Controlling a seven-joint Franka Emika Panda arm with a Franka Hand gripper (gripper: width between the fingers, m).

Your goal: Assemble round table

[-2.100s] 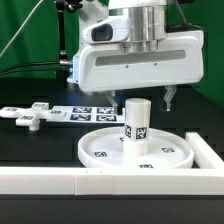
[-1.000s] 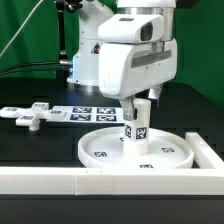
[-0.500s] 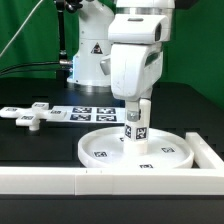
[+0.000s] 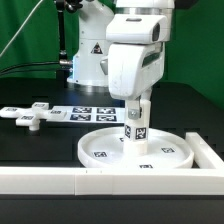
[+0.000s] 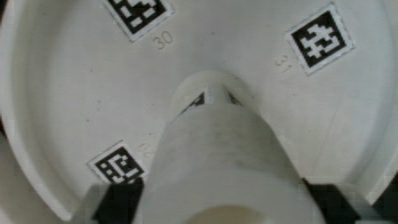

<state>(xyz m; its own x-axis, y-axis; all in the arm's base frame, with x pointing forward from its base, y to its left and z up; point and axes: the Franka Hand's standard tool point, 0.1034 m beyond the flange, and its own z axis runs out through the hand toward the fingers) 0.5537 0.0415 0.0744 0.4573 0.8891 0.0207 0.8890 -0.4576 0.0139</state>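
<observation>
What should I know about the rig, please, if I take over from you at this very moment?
The gripper is shut on the post, with its fingers against either side near the post's top.
The post stands upright in the middle of the round disc, which lies rim-up.
The cross-shaped piece lies loose on the table, to the exterior view's left, apart from the disc.
Done: the post is set on the disc; how firmly it is seated cannot be told.
Left: probably finish seating the post, then fit the cross-shaped piece.
</observation>
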